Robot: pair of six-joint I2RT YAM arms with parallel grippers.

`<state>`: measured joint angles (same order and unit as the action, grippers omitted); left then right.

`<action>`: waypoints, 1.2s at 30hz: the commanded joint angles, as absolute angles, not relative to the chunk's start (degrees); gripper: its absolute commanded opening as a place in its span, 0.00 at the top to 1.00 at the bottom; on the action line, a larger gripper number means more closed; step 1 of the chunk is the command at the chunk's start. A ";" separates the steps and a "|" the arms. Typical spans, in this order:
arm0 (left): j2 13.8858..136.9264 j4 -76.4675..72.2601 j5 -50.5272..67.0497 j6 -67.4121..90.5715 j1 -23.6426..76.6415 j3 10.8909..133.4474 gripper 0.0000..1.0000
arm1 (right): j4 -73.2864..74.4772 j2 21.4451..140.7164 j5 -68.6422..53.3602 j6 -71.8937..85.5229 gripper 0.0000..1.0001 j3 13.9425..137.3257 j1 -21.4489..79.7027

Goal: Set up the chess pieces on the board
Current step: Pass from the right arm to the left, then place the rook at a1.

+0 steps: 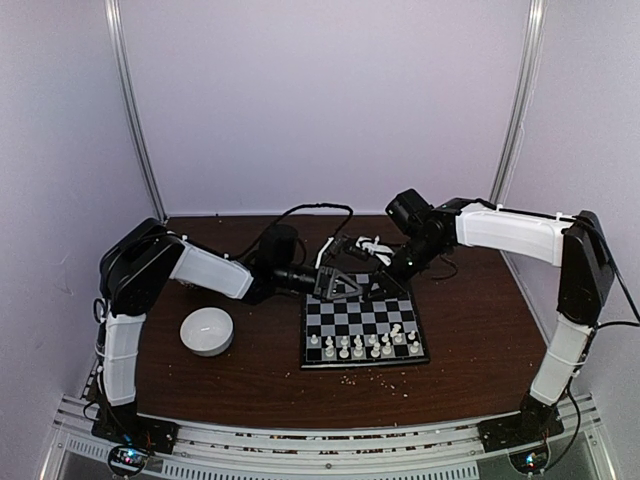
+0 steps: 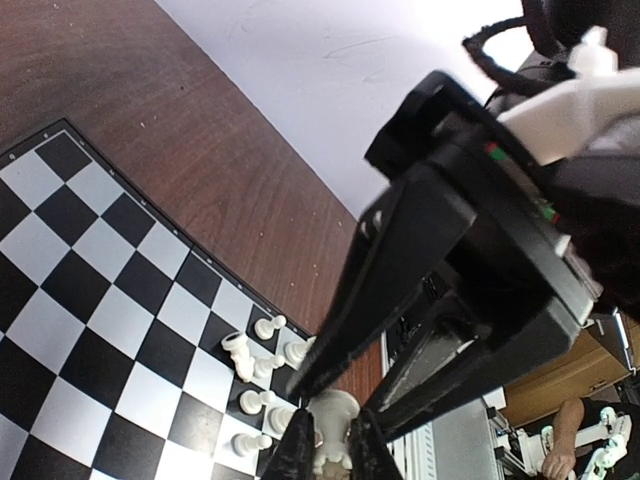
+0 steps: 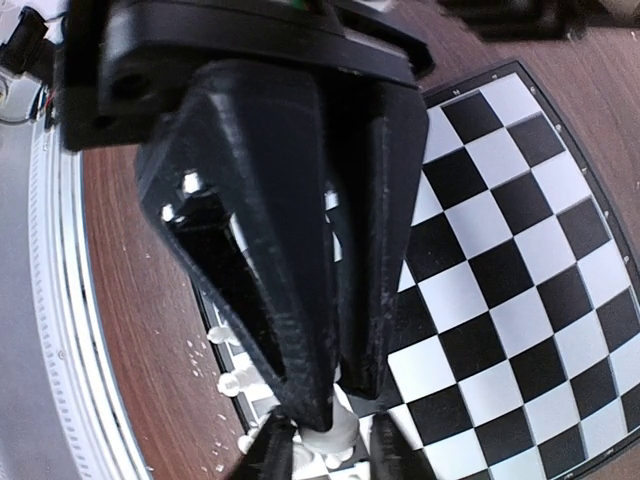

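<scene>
Board: the small square black-and-grey checked chessboard (image 1: 350, 312) is located at the centre of the top view, on the brown wooden table (image 1: 470, 340).
Placed: about a dozen tiny white plastic chess pieces (image 1: 360, 347) are stood in the board's two lowest rows, spread across nearly the full width.
Unfilled: the upper rows are seen bare; no dark pieces are shown.
In transit: one white piece (image 2: 335, 415) is held over the board's upper edge, at the bottom centre of both wrist views.
Left gripper (image 2: 332, 462): narrow, closed on that white piece.
Right gripper (image 3: 330, 455): narrow, with fingertips flanking the same piece; contact cannot be told.
Progress: judged partial; placement of this piece is left.
</scene>
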<state>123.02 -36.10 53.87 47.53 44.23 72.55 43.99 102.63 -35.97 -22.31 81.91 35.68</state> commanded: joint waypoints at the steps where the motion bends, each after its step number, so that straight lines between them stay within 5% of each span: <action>1: 119.31 -30.49 53.77 41.99 44.34 72.91 0.95 | 43.54 97.51 -36.34 -23.39 0.66 79.83 34.84; 9: 107.72 16.11 35.83 12.79 45.79 80.82 0.96 | 39.75 88.20 -43.95 -23.67 0.54 71.32 26.07; 18: 101.51 46.85 6.73 1.95 56.50 85.94 0.94 | 39.23 90.80 -42.40 -24.27 0.47 71.19 23.73; 36: 105.81 45.65 0.87 5.84 62.31 82.50 0.95 | 40.30 92.05 -42.45 -25.91 0.48 70.49 23.64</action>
